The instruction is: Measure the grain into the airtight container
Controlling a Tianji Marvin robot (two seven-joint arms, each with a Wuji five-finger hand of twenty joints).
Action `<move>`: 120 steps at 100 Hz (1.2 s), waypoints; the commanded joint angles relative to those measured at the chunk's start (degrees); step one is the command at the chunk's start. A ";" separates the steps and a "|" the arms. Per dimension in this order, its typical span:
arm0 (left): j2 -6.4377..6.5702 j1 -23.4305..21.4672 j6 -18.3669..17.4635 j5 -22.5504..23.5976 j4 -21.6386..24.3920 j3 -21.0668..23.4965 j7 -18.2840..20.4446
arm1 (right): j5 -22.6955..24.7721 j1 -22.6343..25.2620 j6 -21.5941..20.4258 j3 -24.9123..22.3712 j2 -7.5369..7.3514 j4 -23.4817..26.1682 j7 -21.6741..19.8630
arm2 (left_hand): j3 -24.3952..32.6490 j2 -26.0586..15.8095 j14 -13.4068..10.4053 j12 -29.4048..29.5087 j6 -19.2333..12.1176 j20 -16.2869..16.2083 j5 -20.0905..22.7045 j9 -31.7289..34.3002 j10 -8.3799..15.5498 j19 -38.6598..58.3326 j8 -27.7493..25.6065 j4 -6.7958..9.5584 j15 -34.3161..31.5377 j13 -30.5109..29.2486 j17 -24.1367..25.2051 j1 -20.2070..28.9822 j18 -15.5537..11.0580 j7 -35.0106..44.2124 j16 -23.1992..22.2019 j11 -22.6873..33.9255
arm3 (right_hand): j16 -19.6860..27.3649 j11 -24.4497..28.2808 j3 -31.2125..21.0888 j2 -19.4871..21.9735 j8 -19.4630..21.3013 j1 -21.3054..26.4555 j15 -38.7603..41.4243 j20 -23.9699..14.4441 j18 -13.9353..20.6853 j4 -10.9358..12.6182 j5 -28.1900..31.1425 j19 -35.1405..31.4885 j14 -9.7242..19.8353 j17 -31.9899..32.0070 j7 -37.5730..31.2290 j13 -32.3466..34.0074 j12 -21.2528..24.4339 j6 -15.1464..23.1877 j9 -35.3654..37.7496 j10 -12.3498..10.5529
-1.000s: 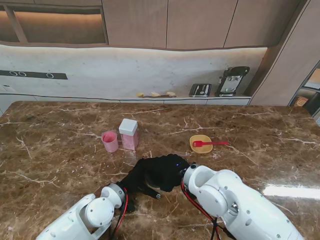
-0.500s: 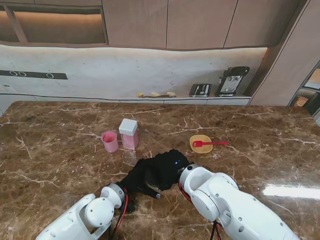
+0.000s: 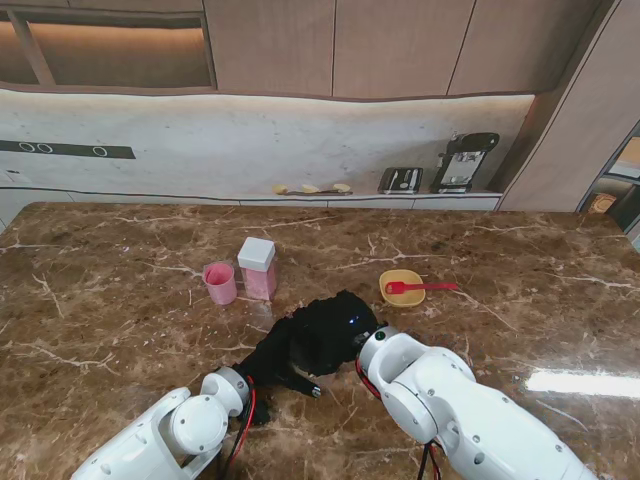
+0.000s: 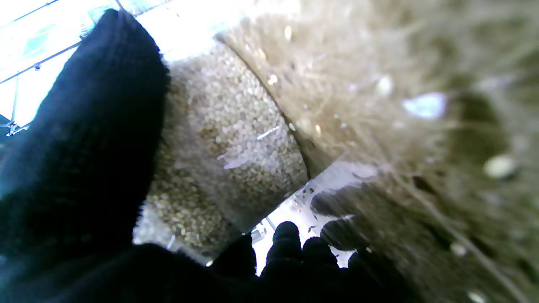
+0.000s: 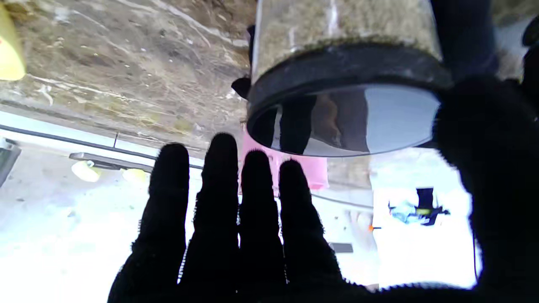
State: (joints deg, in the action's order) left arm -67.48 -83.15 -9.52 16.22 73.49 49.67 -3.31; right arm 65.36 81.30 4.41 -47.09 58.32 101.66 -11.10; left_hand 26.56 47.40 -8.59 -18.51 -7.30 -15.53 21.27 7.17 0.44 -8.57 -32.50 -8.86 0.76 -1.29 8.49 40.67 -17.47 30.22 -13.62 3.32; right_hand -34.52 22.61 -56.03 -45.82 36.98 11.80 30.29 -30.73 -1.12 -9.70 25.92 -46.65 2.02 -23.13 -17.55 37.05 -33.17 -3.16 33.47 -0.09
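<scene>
Brown marble-patterned stone forms the surface [image 3: 120, 300] you are working on. Take the pink container [image 3: 258, 268] with the white lid as your landmark; it stands upright.

Just to the left of the pink container stands a pink cup [image 3: 220, 283], upright, near it but not touching. Well to the right of the pink container sits a yellow bowl [image 3: 401, 287] with a red spoon [image 3: 420, 287] lying across it, handle pointing away from the container.

Nearer to you than the pink container, both black-gloved hands meet over the surface. Your left hand [image 3: 285, 355] is wrapped around a clear jar of grain [image 4: 227, 139]; the left wrist view shows the thumb along one side of the jar and the fingertips [image 4: 286, 240] curling round the other, with pale grain filling the jar wall. The jar is barely visible from the stand view, being covered by the hands.

Your right hand [image 3: 335, 325] hovers at the jar's dark-rimmed lid [image 5: 345, 109]. In the right wrist view its four fingers [image 5: 223, 202] are straight and pressed side by side, with the thumb apart beside the lid rim. Whether the thumb touches the lid cannot be determined. The hand holds nothing.
</scene>
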 commanded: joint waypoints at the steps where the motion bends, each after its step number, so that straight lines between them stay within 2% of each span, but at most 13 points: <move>1: 0.63 -1.31 0.90 0.37 -2.74 -0.58 0.66 | -3.22 0.29 -1.58 -0.55 0.62 -0.67 -3.30 | 14.19 -21.39 9.41 0.12 -7.69 -1.64 7.46 1.00 1.01 11.47 -4.71 0.37 -1.73 -0.96 -6.20 5.78 18.28 11.80 -1.02 1.09 | -3.32 3.15 -4.85 -1.39 1.75 4.22 4.41 -1.70 -1.07 -0.54 2.37 -4.38 0.49 -3.31 -3.04 3.14 -3.18 1.31 2.82 -1.84; 12: 0.62 -1.38 1.07 0.43 -2.69 -0.55 0.59 | -8.07 0.25 -7.47 -2.60 -0.21 1.02 -9.62 | 14.18 -21.53 9.45 0.11 -7.62 -1.69 7.37 1.04 1.00 11.50 -4.67 0.34 -1.80 -1.00 -6.22 5.74 18.37 11.73 -1.11 1.13 | 12.40 -8.78 -11.55 -1.51 -2.84 18.58 -17.10 7.95 3.19 2.74 -2.87 12.67 -0.76 9.84 6.10 -14.91 6.02 0.90 -6.67 -1.52; 28: 0.64 -1.51 1.12 0.39 -2.57 -0.48 0.61 | -13.58 0.09 -9.53 -3.93 -0.90 2.45 -14.33 | 14.32 -21.53 9.48 0.11 -7.64 -1.78 7.31 1.07 0.89 11.55 -4.63 0.37 -1.87 -0.99 -6.20 5.73 18.31 11.70 -1.26 1.18 | 19.68 -17.47 -6.53 -0.43 -5.42 14.12 -25.94 12.00 5.77 2.50 -12.37 23.76 -0.50 23.10 14.96 -31.71 13.19 1.39 -21.97 1.29; 39: 0.65 -1.51 1.04 0.50 -2.55 -0.46 0.58 | -7.42 0.25 -7.03 -2.92 -0.41 2.13 -11.28 | 14.39 -21.49 9.55 0.09 -7.67 -1.81 7.23 1.11 0.83 11.55 -4.61 0.35 -1.89 -0.99 -6.18 5.58 18.34 11.70 -1.34 1.24 | 17.17 -15.28 -0.65 0.29 -4.00 6.80 -22.00 8.47 3.98 0.90 -10.07 19.30 -1.12 19.66 12.97 -25.99 12.86 0.85 -18.61 1.46; 47: 0.67 -1.55 1.00 0.53 -2.50 -0.41 0.56 | -3.04 -0.08 -4.42 -1.72 -0.28 1.96 -10.57 | 14.52 -21.47 9.56 0.10 -7.72 -1.86 7.14 1.09 0.84 11.58 -4.73 0.35 -1.91 -0.97 -6.20 5.54 18.34 11.83 -1.42 1.26 | 6.97 -9.80 -0.68 1.70 -2.99 1.05 -10.52 -1.32 1.01 -0.18 -7.57 7.23 -1.21 12.16 8.93 -13.85 7.98 -0.84 -12.79 0.91; 58: 0.71 -1.64 1.06 0.58 -2.35 -0.34 0.63 | -0.96 -0.23 -0.95 -0.35 0.05 1.54 -8.81 | 14.61 -21.52 9.53 0.08 -7.70 -1.93 7.03 1.12 0.86 11.61 -4.81 0.36 -1.95 -0.98 -6.18 5.50 18.38 11.90 -1.52 1.32 | -6.01 -1.21 -3.30 -0.49 -1.22 3.54 6.13 -13.25 -2.31 -0.32 0.77 -7.76 -0.61 -0.97 1.04 2.20 0.75 -1.75 1.12 0.95; 63: 0.73 -1.65 1.11 0.59 -2.31 -0.34 0.69 | -2.29 0.01 -1.80 -0.68 0.06 1.54 -8.45 | 14.65 -21.45 9.57 0.07 -7.63 -1.96 7.09 1.13 0.87 11.63 -4.89 0.35 -1.96 -0.97 -6.19 5.55 18.32 12.01 -1.57 1.35 | -2.00 -2.28 -6.09 -1.71 -1.71 12.16 -0.62 -9.97 -2.30 1.08 1.13 -3.20 -1.68 0.07 0.76 0.41 0.79 -0.70 1.03 0.33; 70: 0.76 -1.65 1.11 0.53 -2.30 -0.36 0.83 | -7.54 0.15 -6.56 -2.36 -0.42 2.12 -11.26 | 14.67 -21.48 9.56 0.08 -7.65 -2.00 7.07 1.14 0.85 11.64 -4.93 0.32 -1.97 -0.98 -6.18 5.59 18.35 12.06 -1.62 1.36 | 14.68 -12.62 -12.77 -0.60 -6.04 19.07 -21.28 2.31 -0.04 3.11 -3.94 15.13 -4.88 12.65 7.97 -18.38 8.98 0.40 -9.08 1.14; 84: 0.82 -1.69 1.14 0.46 -2.11 -0.41 1.08 | -13.98 0.76 -8.06 -4.25 -1.14 4.41 -16.50 | 14.71 -21.53 9.62 0.10 -7.62 -2.07 6.98 1.07 0.84 11.66 -4.93 0.30 -1.94 -0.96 -6.16 5.66 18.32 12.06 -1.67 1.32 | 22.17 -20.31 -6.01 -0.81 -7.27 15.07 -29.43 7.52 3.27 2.16 -14.21 24.16 -3.59 23.95 16.06 -32.79 15.63 0.62 -23.96 3.96; 94: 0.84 -1.70 1.11 0.61 -2.04 -0.40 1.05 | -9.64 1.54 -5.99 -3.94 -0.78 5.05 -14.92 | 14.77 -21.62 9.67 0.09 -7.51 -2.11 6.78 1.11 0.82 11.67 -4.89 0.34 -1.92 -0.96 -6.17 5.61 18.24 11.98 -1.70 1.34 | 20.17 -18.45 0.61 1.16 -5.41 7.53 -26.25 6.33 2.50 0.94 -13.45 21.69 -3.92 22.09 15.70 -30.41 16.06 -0.48 -22.85 4.21; 103: 0.83 -1.74 1.08 0.65 -2.01 -0.38 0.96 | -3.34 1.65 -2.27 -2.41 -0.39 5.03 -12.96 | 14.83 -21.63 9.65 0.07 -7.48 -2.15 6.77 1.15 0.78 11.68 -4.91 0.36 -1.96 -0.98 -6.17 5.56 18.33 12.00 -1.77 1.40 | 9.92 -9.83 3.64 6.54 -2.10 1.94 -13.96 -1.99 1.17 0.55 -9.61 8.49 -2.72 13.23 8.70 -16.52 9.02 -3.47 -16.18 3.03; 111: 0.84 -1.80 1.14 0.64 -1.93 -0.37 0.99 | -1.09 1.56 -0.02 -1.26 0.00 4.28 -10.24 | 14.85 -21.63 9.69 0.09 -7.45 -2.17 6.78 1.13 0.73 11.67 -4.91 0.35 -1.95 -0.95 -6.15 5.58 18.29 12.02 -1.80 1.39 | -2.79 0.17 5.43 8.35 0.97 2.54 2.01 -9.80 0.33 0.95 -6.04 -2.79 -0.59 3.90 1.82 -8.19 -1.22 -2.75 -11.11 0.95; 120: 0.86 -1.84 1.16 0.65 -1.86 -0.38 1.02 | -1.01 1.44 0.23 -1.00 0.05 4.16 -9.94 | 14.85 -21.64 9.63 0.10 -7.41 -2.18 6.77 1.14 0.67 11.65 -4.92 0.35 -1.94 -0.96 -6.16 5.61 18.31 12.03 -1.82 1.41 | -6.98 4.61 2.39 5.40 3.12 4.80 8.16 -11.30 0.10 0.98 -3.87 -6.15 0.47 1.11 -0.93 -5.43 -6.17 -1.75 -8.67 -0.13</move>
State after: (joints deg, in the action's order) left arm -67.24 -83.36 -9.46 16.61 73.84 49.82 -3.09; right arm 64.97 82.36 5.90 -47.96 58.05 106.33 -19.68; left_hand 27.47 47.27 -8.56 -18.51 -7.18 -15.85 20.83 7.17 0.44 -8.51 -32.54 -9.40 0.65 -1.30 8.39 40.65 -17.35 30.21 -14.39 3.94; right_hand -39.04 24.68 -51.33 -38.04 38.15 16.33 34.89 -40.01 -0.08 -8.21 20.38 -50.02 1.40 -20.11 -17.09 29.47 -36.08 -5.11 23.14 0.68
